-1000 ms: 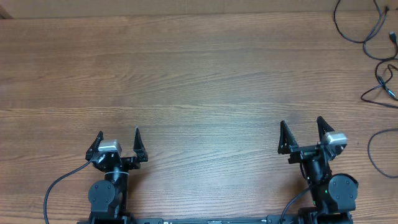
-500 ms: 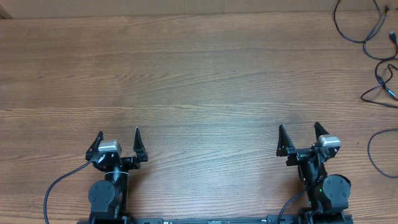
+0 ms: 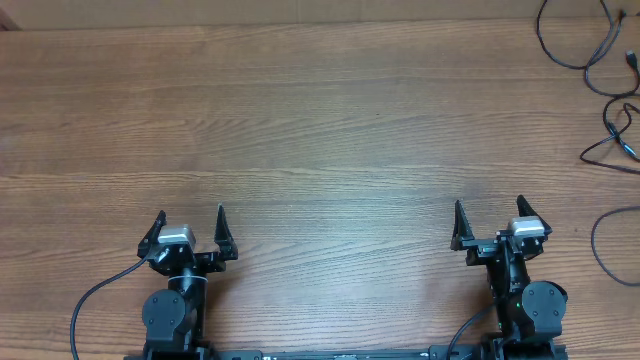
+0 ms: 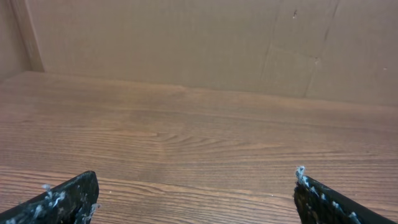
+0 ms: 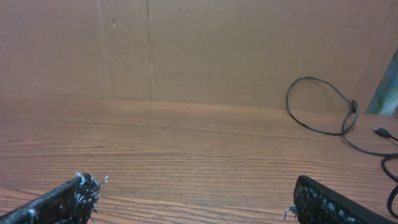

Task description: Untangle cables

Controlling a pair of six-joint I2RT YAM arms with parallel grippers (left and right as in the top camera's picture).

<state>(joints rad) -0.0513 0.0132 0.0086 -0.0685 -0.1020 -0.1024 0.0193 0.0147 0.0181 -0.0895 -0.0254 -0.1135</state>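
Both arms sit at the near edge of the table (image 3: 320, 130), well apart from each other, one toward each end. The left gripper (image 3: 190, 215) has its jaws spread wide with nothing between them, only bare wood grain. Its wrist view shows the two black fingers (image 4: 62, 200) at the bottom corners, their tips flecked with pale specks, and the plain brown wall (image 4: 186, 43) at the far side of the table.

The right gripper (image 3: 489, 208) is likewise spread wide and holds nothing. It stands over bare wood, pointing away from the arm bases.

The cables (image 3: 588, 66) lie at the far right corner, well away from both grippers. They are thin black cords, loosely looped and crossing one another, running off the top and right edges of the overhead view. One more loop curves in at the right edge, nearer the right arm but not touching it. From the right wrist view, one cable (image 5: 352, 112) forms an open loop on the wood near the wall, and a small plug (image 5: 385, 132) lies just beside it at the right. I cannot tell how many cords there are.
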